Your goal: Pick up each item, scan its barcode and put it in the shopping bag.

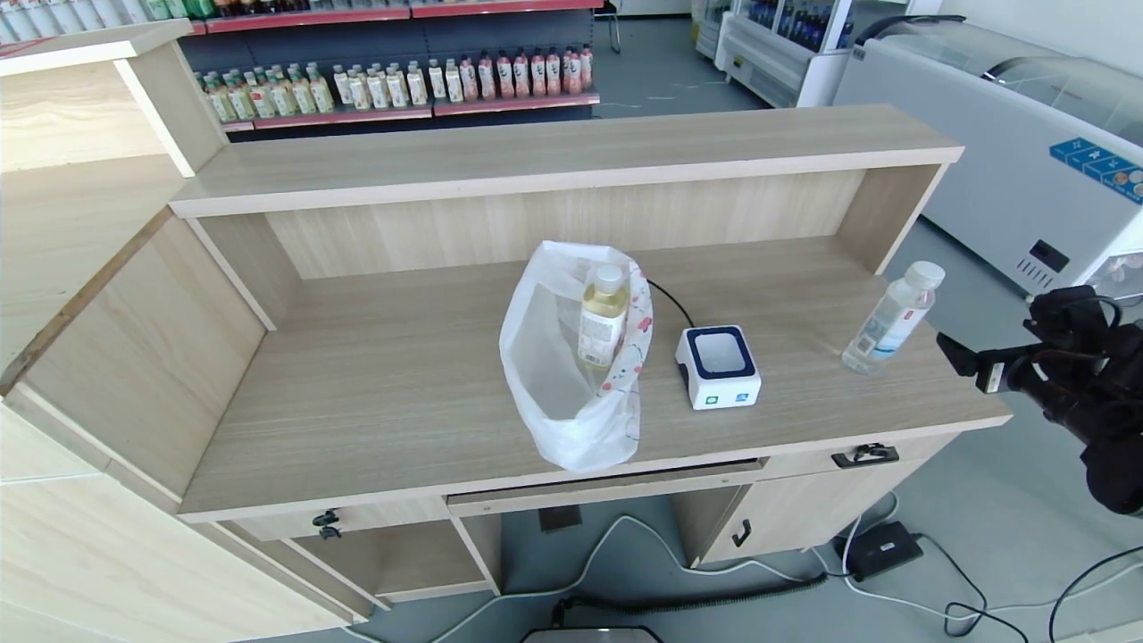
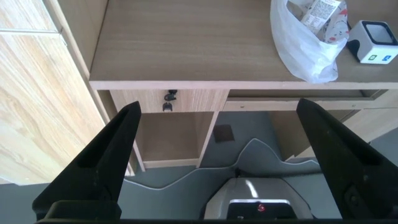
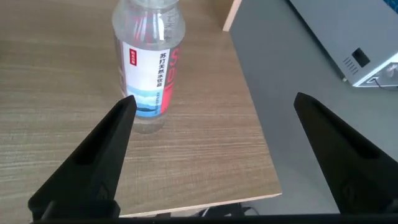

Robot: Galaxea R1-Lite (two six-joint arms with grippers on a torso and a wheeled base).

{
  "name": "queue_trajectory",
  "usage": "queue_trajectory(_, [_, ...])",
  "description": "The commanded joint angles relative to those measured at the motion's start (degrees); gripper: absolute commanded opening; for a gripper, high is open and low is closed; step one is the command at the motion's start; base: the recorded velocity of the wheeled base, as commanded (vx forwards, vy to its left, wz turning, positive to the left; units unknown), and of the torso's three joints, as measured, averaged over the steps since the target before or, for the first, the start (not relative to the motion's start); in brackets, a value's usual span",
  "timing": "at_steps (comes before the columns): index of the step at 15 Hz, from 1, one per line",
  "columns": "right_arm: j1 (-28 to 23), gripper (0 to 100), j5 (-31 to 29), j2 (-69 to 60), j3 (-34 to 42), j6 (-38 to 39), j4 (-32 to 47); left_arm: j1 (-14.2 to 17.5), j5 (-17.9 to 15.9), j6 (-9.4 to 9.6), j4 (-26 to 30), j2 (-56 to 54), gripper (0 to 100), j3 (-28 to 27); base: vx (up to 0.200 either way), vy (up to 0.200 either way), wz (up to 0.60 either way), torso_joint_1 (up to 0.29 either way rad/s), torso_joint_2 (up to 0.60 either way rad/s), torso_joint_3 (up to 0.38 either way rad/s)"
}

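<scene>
A white shopping bag stands open at the middle of the wooden counter, with a yellow drink bottle upright inside it. Just right of the bag sits the white and blue scanner. A clear water bottle stands near the counter's right end. My right gripper hangs open off that end, level with the water bottle and a short way from it; nothing lies between its fingers. My left gripper is open and empty, raised above the counter's front edge, with the bag and scanner beyond it.
A raised shelf and back wall close the counter's far side, and a slanted side panel closes its left. Drawer handles stick out under the front edge. A chest freezer stands at the right. Cables lie on the floor.
</scene>
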Motion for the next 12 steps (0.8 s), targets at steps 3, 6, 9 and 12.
queue_trajectory(3, [2.4, 100, -0.1, 5.0, -3.6, 0.7, 0.3, 0.0, 0.0, -0.02, 0.0, 0.0, 100, 0.0, 0.0, 0.0, 0.0, 0.0, 0.0, 0.0])
queue_trajectory(6, [3.4, 100, -1.2, 7.4, -6.5, 0.7, 0.6, 0.0, 0.0, -0.02, 0.0, 0.0, 100, 0.0, 0.0, 0.0, 0.0, 0.0, 0.0, 0.0])
queue_trajectory(9, [4.9, 100, -3.7, 9.8, -11.5, 2.4, 1.3, 0.0, 0.0, -0.02, 0.0, 0.0, 100, 0.0, 0.0, 0.0, 0.0, 0.0, 0.0, 0.0])
queue_trajectory(12, [6.3, 100, -4.2, 11.7, -16.9, 2.8, 5.2, 0.0, 0.0, -0.02, 0.0, 0.0, 100, 0.0, 0.0, 0.0, 0.0, 0.0, 0.0, 0.0])
